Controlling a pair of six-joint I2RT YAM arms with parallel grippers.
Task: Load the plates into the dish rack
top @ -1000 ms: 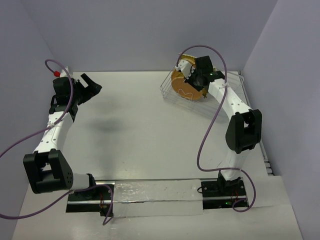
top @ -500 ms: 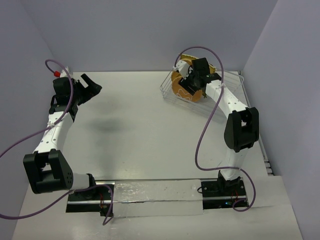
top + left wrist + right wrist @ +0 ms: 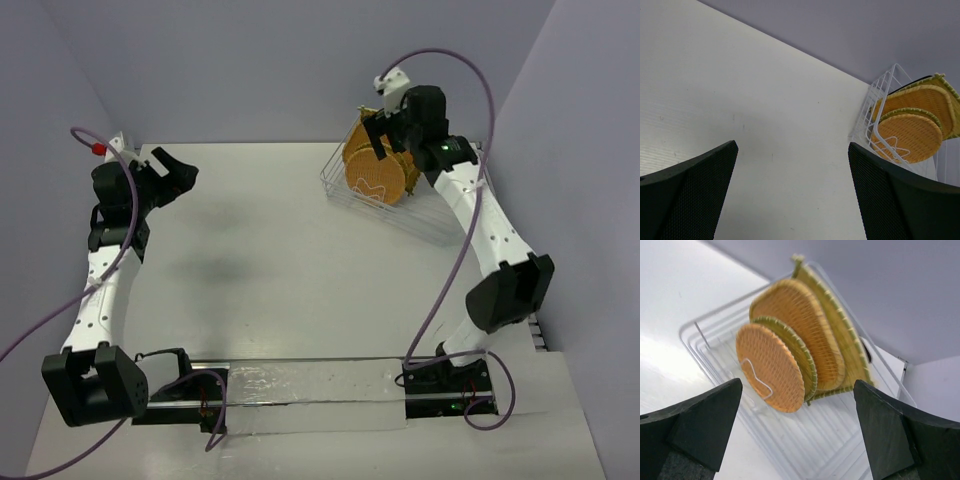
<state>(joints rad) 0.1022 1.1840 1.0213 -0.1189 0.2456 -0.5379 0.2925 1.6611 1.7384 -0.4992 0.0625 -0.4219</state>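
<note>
In the top external view, the dish rack (image 3: 335, 190) stands at the far right of the counter (image 3: 280, 230). The plates stand on edge inside it, and the orange round plate (image 3: 377, 180) is the front one. The right fingers (image 3: 378, 140) hang above the top edges of the plates and are not touching them. They are spread apart and nothing is held between them. The left fingers (image 3: 183, 177) are raised at the far left, well apart from the rack. They are also spread and hold nothing. The right arm is clearly the nearer one to the rack.

In the left wrist view, the left fingers (image 3: 690, 200) are seen wide apart at the lower corners, with only bare counter between them. The rack (image 3: 867, 107) lies ahead and to the right, and the woven plates are seen upright in it.

In the right wrist view, the right fingers (image 3: 695, 425) frame the rack (image 3: 705, 340) from above, with a wide gap between them. The plates lie directly ahead of and below the fingers. They are stacked face to face in a row that runs away along the rack. The orange round plate (image 3: 767, 367) is nearest, and a green-rimmed round plate (image 3: 807, 365) stands just behind it. Next come the orange rounded square plate (image 3: 800, 310) and the yellow woven-look square plate (image 3: 845, 335). A dark sliver (image 3: 867, 351) behind these is probably the black plate, though too little of it shows to be sure.

Loading is judged complete or nearly so. Any further move by the right arm would have to avoid the plates' upper edges.
</note>
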